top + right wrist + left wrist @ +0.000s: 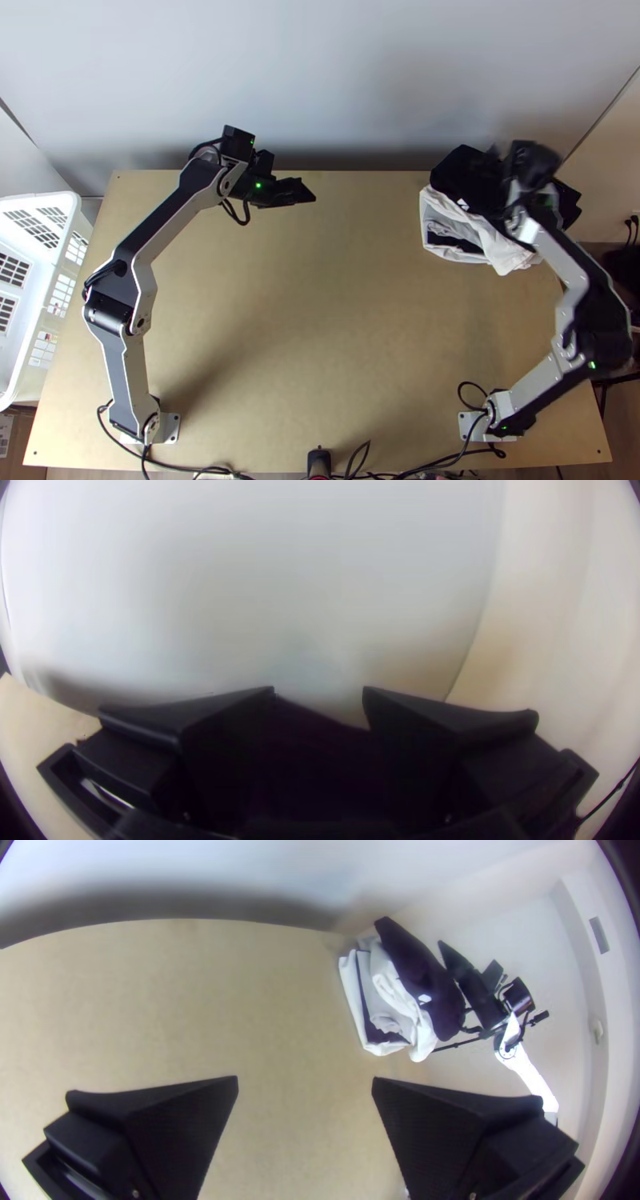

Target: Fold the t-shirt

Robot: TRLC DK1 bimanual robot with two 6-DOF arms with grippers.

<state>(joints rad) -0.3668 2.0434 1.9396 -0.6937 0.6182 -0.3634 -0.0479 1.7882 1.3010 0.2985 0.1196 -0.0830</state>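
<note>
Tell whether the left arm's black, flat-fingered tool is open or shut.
Open: the left tool has its fingers wide apart, the light wooden table showing between them.

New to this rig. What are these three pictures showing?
Two robot arms, left and right, at a wooden table. One picture looks steeply down from a fixed overhead camera; the others come from cameras on each arm's wrist.

A loose pile of dark and white cloth lies at the table's far right corner. I can't tell if it is one garment.

The left gripper is open and empty. The right gripper is at the pile, its fingers apart, with no visible clamp on the cloth. A white basket is at the left edge.
</note>
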